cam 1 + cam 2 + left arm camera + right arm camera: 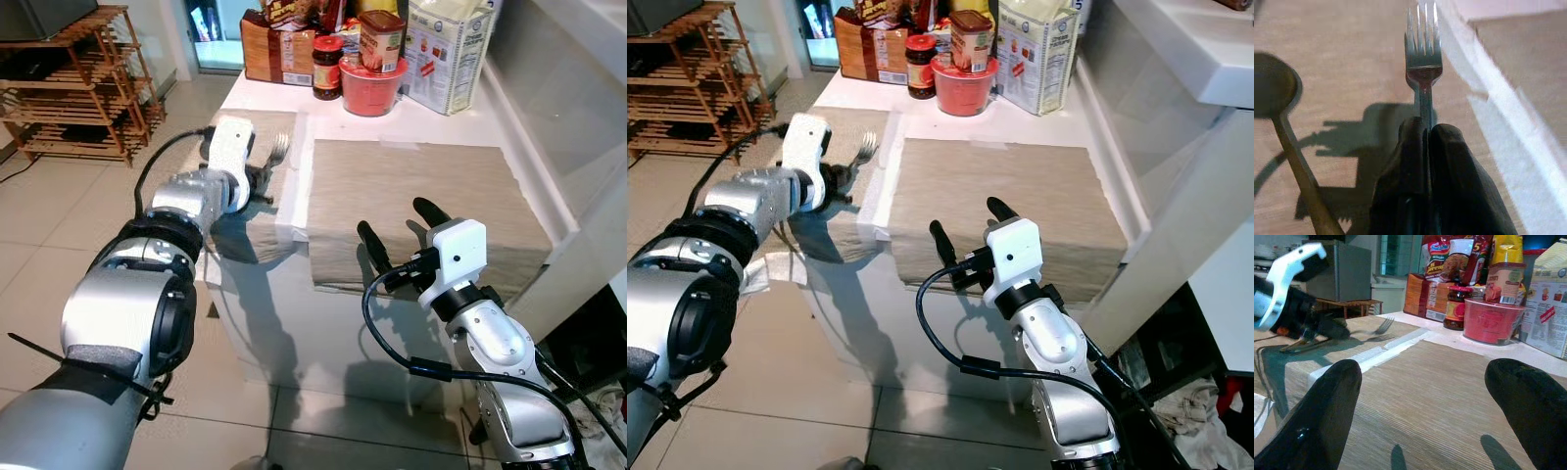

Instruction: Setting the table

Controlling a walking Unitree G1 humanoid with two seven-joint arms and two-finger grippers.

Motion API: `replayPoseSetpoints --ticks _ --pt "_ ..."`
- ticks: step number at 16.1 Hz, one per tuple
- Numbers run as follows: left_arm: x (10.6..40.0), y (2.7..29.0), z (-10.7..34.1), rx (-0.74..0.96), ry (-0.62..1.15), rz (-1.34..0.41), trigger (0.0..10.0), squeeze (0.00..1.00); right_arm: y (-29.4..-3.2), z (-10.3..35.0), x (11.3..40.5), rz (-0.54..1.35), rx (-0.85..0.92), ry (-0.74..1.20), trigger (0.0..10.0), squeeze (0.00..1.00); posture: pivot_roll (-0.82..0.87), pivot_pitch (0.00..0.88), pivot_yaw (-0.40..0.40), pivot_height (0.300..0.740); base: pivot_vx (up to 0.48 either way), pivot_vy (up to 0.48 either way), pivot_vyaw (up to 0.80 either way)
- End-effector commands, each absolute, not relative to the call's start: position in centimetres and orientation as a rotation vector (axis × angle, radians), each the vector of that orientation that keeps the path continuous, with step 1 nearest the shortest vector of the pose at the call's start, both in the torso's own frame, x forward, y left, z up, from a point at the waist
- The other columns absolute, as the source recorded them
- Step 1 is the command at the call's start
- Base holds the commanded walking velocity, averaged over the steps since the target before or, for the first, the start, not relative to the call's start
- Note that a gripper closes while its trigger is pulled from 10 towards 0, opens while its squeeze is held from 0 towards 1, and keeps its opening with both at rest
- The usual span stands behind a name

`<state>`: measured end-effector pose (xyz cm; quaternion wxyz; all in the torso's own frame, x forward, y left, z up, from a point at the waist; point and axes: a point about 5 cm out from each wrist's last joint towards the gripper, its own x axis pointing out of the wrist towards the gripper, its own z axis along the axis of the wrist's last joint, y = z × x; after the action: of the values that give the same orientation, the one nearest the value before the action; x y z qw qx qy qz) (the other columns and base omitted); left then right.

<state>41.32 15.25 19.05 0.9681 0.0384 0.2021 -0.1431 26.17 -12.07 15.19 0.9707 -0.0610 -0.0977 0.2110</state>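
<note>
The left gripper [1425, 142] is pinching the fork [1422, 63] by its handle, tines pointing straight ahead over the worktop [294, 93]; the right gripper [397, 235] is hovering wide open, empty, farther off.

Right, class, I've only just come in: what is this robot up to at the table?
It is setting the table. The left hand is shut on the handle of a silver metal fork, holding it over the left beige woven placemat, with a metal spoon lying next to it. The right hand hovers open and empty at the near edge of the right beige placemat. A red plastic bowl, a jar and food packets stand at the table's far end.
</note>
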Motion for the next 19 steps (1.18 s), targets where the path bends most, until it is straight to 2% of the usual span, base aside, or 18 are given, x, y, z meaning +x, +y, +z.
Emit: replayPoseSetpoints --ticks 1,3,8,10,11,12,19 --pt "41.9 14.7 21.6 0.089 0.321 -0.31 0.0 0.0 -12.1 14.9 26.1 0.434 -0.131 -0.176 10.0 0.0 -0.05 0.011 0.045 0.74 0.0 0.0 0.0" --pt "42.0 14.2 22.1 0.165 0.29 -0.335 0.0 0.0 -12.0 14.8 26.2 0.438 -0.133 -0.174 10.0 0.0 -0.05 0.01 0.045 0.74 0.0 0.0 0.0" --pt "42.1 13.2 23.1 0.149 0.245 -0.389 0.0 0.0 -12.0 14.6 26.1 0.437 -0.134 -0.168 10.0 0.0 -0.05 0.007 0.048 0.74 0.0 0.0 0.0" --pt "42.2 13.2 23.2 0.201 0.236 -0.385 0.0 0.0 -12.0 14.5 26.1 0.439 -0.136 -0.167 10.0 0.0 -0.05 0.007 0.047 0.74 0.0 0.0 0.0" --pt "42.2 13.5 23.1 0.241 0.228 -0.361 10.0 0.0 -12.0 14.5 26.1 0.439 -0.137 -0.166 10.0 0.0 -0.05 0.006 0.049 0.74 0.0 0.0 0.0" --pt "42.2 13.9 23.1 0.242 0.225 -0.347 10.0 1.0 -12.0 14.5 26.1 0.439 -0.137 -0.166 10.0 0.0 -0.05 0.005 0.051 0.74 0.0 0.0 0.0" --pt "42.4 15.7 23.6 0.265 0.172 -0.254 10.0 1.0 -11.8 14.2 26.1 0.423 -0.134 -0.166 10.0 0.0 -0.06 0.0 0.062 0.74 0.0 0.0 0.0"
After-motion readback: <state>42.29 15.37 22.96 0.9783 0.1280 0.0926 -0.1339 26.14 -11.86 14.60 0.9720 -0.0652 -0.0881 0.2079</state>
